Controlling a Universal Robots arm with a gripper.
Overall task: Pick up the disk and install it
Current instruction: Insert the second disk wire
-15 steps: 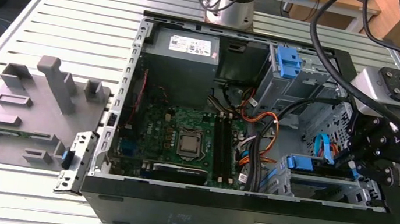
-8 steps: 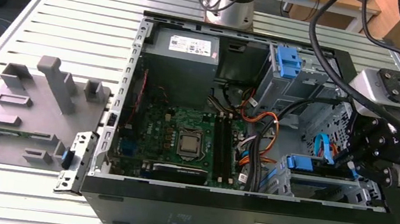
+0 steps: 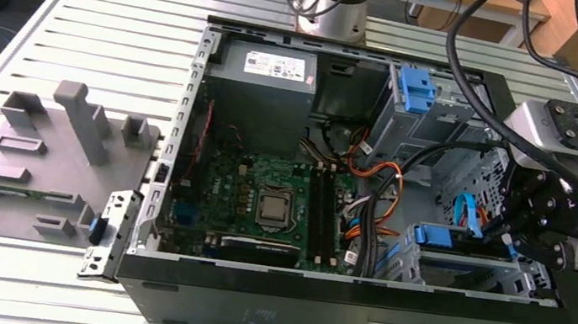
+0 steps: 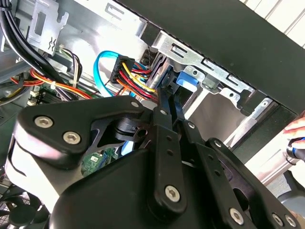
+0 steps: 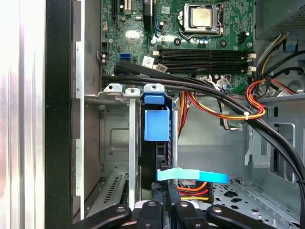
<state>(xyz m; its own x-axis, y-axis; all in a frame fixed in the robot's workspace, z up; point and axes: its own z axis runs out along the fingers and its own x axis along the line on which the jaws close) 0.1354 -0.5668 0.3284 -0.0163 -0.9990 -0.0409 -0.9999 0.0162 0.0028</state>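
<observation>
Disk (image 5: 156, 125) upright in drive cage (image 5: 114, 143)

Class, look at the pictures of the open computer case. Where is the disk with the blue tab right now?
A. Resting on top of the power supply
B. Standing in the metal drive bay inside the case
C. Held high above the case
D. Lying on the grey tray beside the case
B: in the first wrist view the disk stands upright between the rails of the metal drive bay, with the gripper right by its end.

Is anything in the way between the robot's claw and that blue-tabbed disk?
A light-blue flat cable crosses the gap between the end effector and the blue-tabbed disk; red and yellow power wires do too.
</observation>
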